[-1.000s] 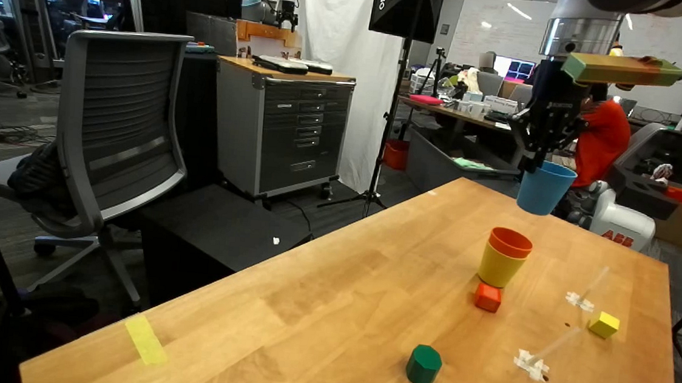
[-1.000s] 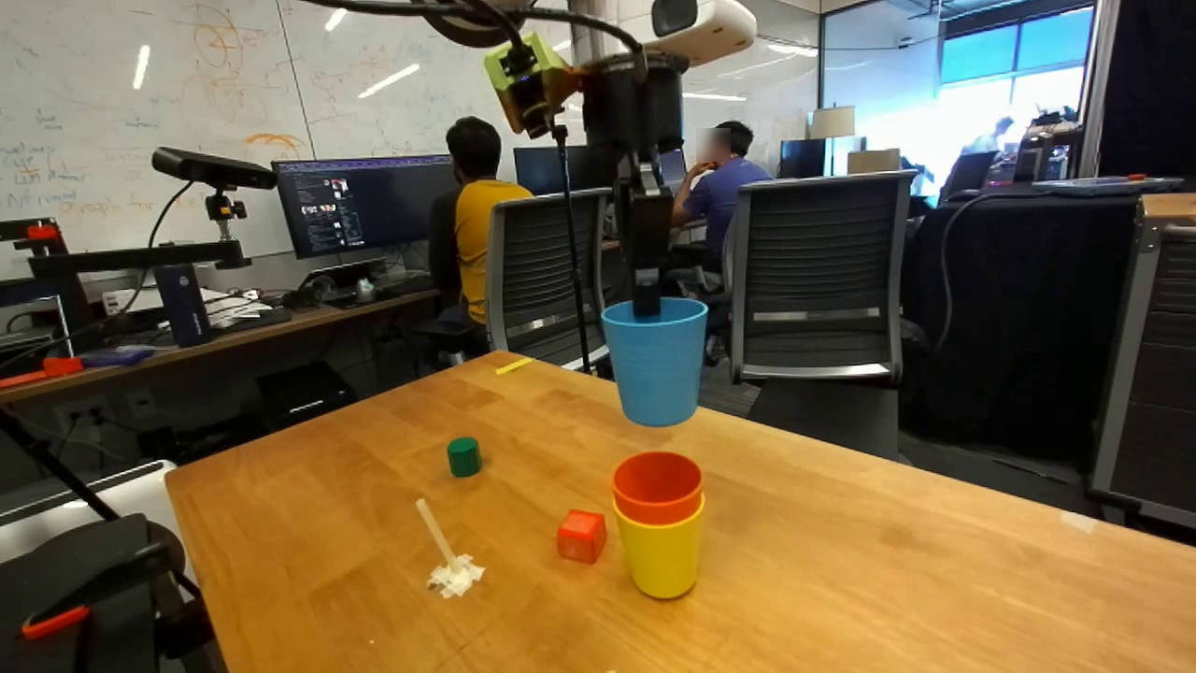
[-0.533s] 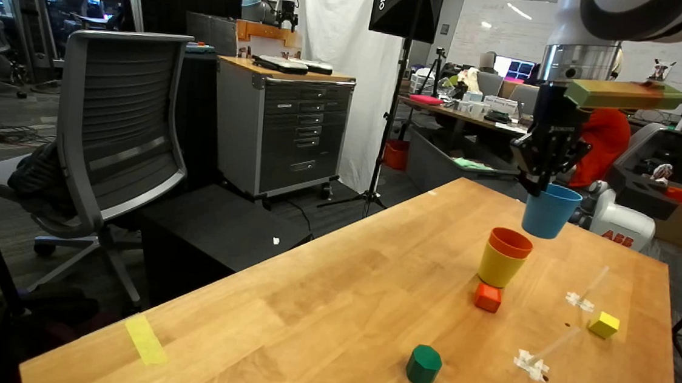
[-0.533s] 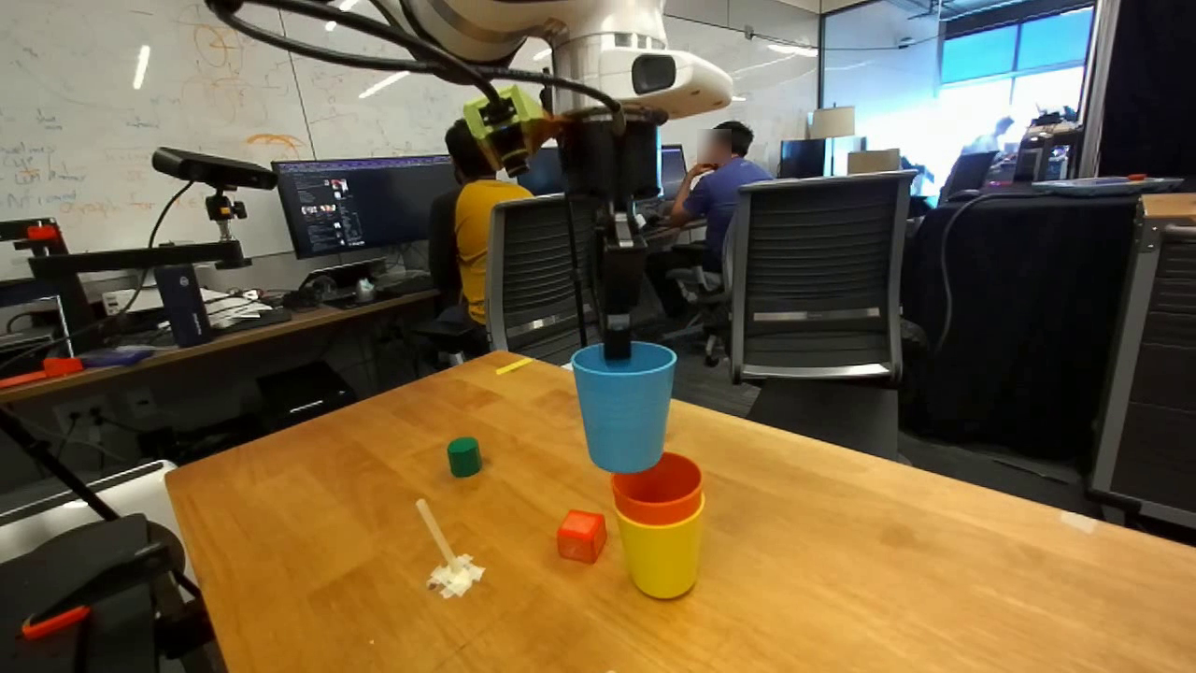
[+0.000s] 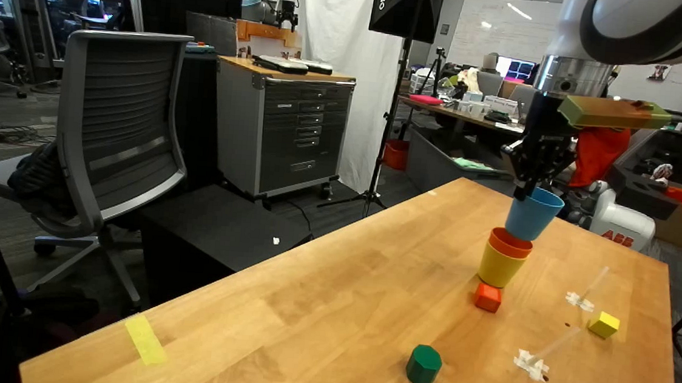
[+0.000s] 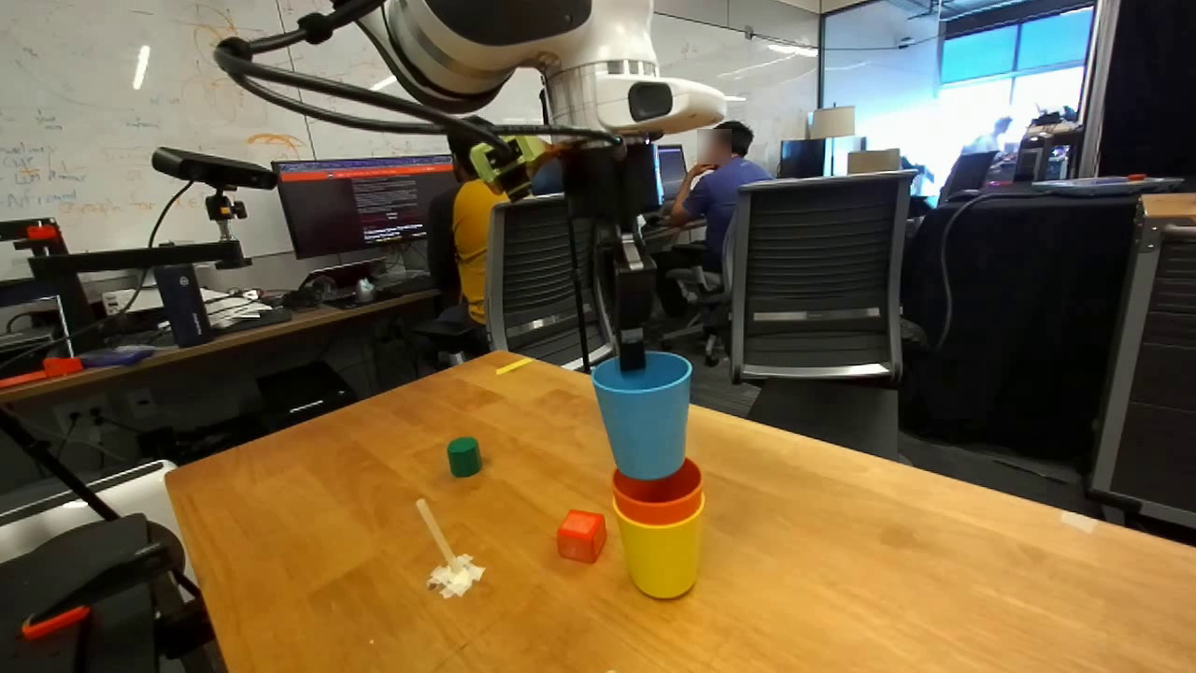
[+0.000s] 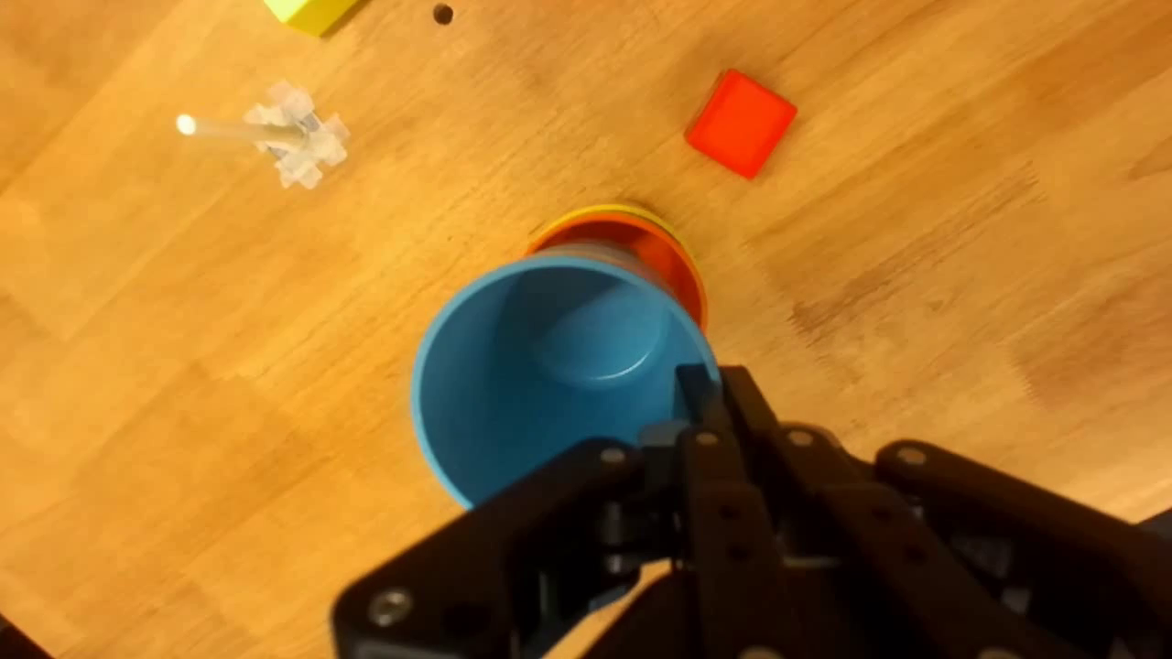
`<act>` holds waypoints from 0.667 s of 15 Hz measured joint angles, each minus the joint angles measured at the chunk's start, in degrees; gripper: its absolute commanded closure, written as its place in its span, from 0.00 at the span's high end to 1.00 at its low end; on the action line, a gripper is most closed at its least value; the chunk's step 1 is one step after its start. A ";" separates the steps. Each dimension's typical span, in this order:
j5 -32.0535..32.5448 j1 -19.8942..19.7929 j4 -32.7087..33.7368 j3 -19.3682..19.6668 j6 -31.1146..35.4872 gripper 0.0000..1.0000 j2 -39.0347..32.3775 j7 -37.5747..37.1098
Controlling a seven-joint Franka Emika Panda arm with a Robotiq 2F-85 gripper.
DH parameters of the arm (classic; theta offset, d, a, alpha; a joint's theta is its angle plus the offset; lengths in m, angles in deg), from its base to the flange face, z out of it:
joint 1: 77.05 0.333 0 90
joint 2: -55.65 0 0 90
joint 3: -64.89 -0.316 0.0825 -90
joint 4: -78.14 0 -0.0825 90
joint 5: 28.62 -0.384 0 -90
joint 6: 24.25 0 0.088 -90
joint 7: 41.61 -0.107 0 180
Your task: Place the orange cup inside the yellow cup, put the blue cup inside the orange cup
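The yellow cup stands upright on the table in both exterior views (image 5: 500, 271) (image 6: 663, 561). The orange cup (image 5: 504, 247) (image 6: 657, 508) sits inside it with its upper part showing above the yellow rim. My gripper (image 5: 522, 192) (image 6: 633, 355) is shut on the rim of the blue cup (image 5: 534, 216) (image 6: 643, 425), one finger inside and one outside. The blue cup is slightly tilted, its bottom at the orange cup's opening; I cannot tell whether they touch. In the wrist view the blue cup (image 7: 513, 384) hides most of the orange cup (image 7: 675, 265) and yellow cup (image 7: 612, 209); the fingertips (image 7: 719, 377) straddle its rim.
A red block (image 5: 488, 297) (image 6: 581, 536) lies close beside the stacked cups. A green block (image 5: 424, 366) and a yellow block (image 5: 604, 325) lie farther off. Thin sticks (image 5: 555, 344) (image 6: 436, 533) rise from white tape on the wooden table (image 5: 331, 312).
My gripper has come down with the blue cup in its grasp and shifted sideways over the orange cup's opening. The orange and yellow cups have not moved.
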 measured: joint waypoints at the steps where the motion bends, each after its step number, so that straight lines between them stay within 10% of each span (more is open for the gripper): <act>1: 0.00 0.00 -0.47 -0.06 0.69 0.01 0.00 0.31; 10: 0.00 0.01 -4.61 -0.26 7.81 0.01 -0.28 3.50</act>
